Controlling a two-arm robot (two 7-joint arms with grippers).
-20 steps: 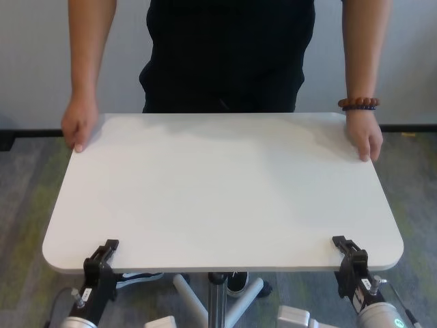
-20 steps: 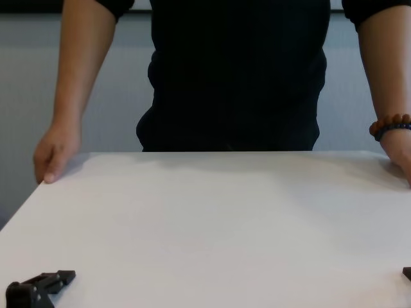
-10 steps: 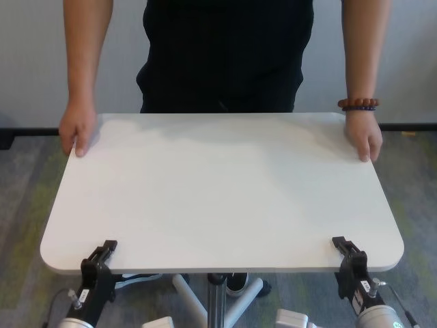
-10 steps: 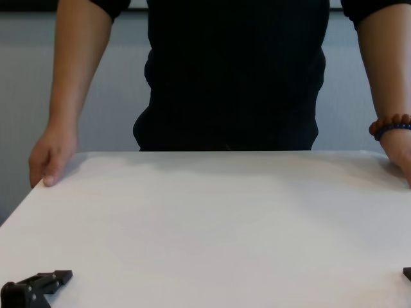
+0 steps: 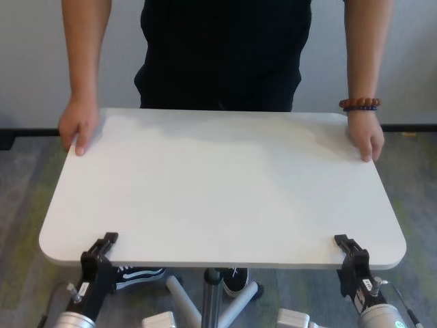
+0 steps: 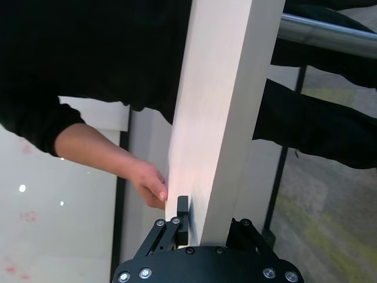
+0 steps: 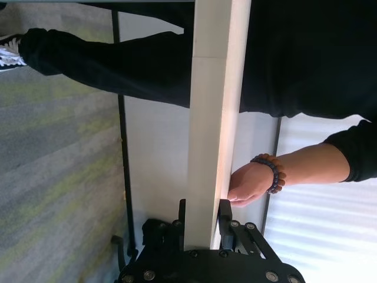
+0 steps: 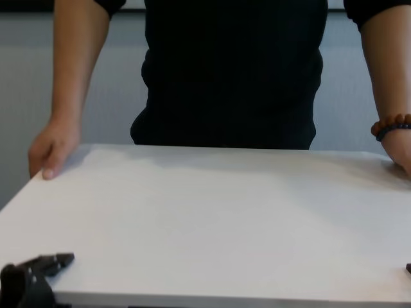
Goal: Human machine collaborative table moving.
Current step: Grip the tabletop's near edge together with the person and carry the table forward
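Grey carpet with faint yellow-green streaks runs under everything, and a pale wall rises behind. Centre stage is the table (image 5: 222,188), a white rectangular top with rounded corners, its long axis running across from the robot's left to its right, with one long edge toward the machine and the other toward the human (image 5: 225,51). Under it a slim metal post (image 5: 212,297) drops to splayed legs.

On the far side, the human in the black top has a hand on each far corner: one hand (image 5: 80,126) grips the corner on the robot's left, the other hand (image 5: 365,137), with a brown beaded bracelet (image 5: 359,104) on its wrist, grips the corner at the robot's right.

Now the near edge. The left gripper (image 5: 101,251) is clamped on the tabletop close to the near-left corner; the left wrist view shows one finger above and one below, pinching the slab between them. The right gripper (image 5: 346,249) does the same near the near-right corner, jaws pressed onto both faces of the board, as the right wrist view confirms. The tabletop appears level.
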